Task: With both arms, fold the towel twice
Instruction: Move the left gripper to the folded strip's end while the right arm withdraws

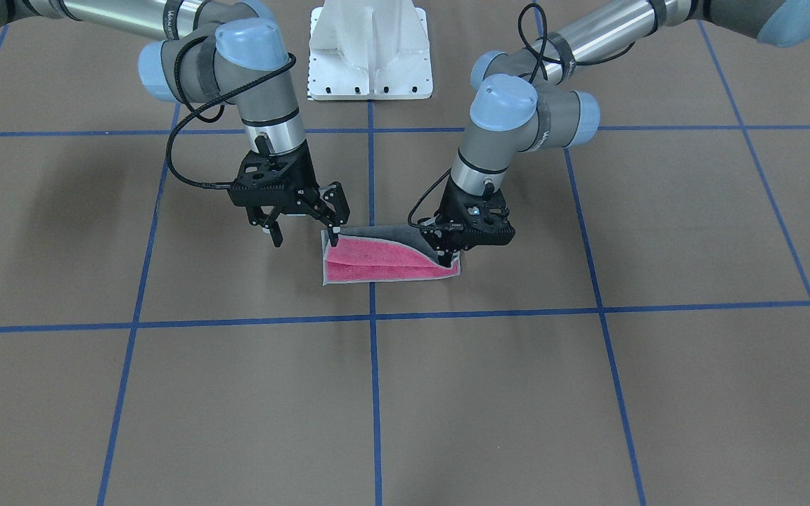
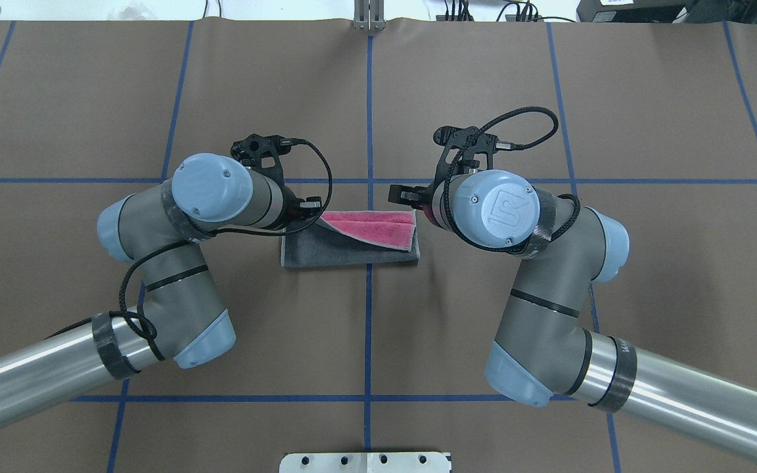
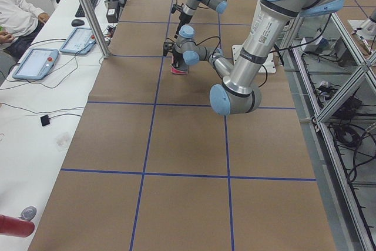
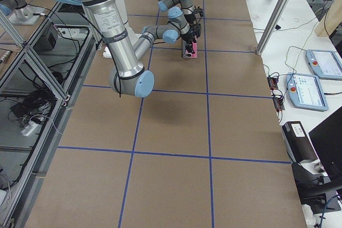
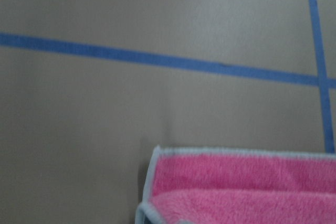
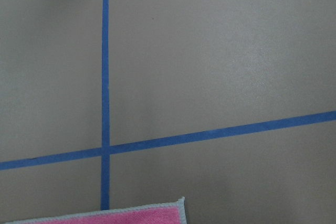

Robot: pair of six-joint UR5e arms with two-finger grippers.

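Note:
The towel [image 1: 391,261] lies folded at the table's middle, dark grey outside and pink inside, with the fold gaping. It also shows in the overhead view [image 2: 345,251]. In the front-facing view my left gripper [image 1: 449,258] is shut on the towel's upper corner at the view's right and holds it slightly raised. My right gripper [image 1: 304,234] is open at the towel's other end, with one fingertip [image 1: 335,237] beside the corner. Both wrist views show the pink face with its light grey edge at the bottom, in the left [image 5: 236,187] and the right [image 6: 131,217].
The white pedestal base [image 1: 370,56] stands behind the towel on the robot's side. Blue tape lines [image 1: 371,316] cross the brown table. A side table with tablets [image 3: 35,63] and a seated person [image 3: 17,10] are beyond the far edge.

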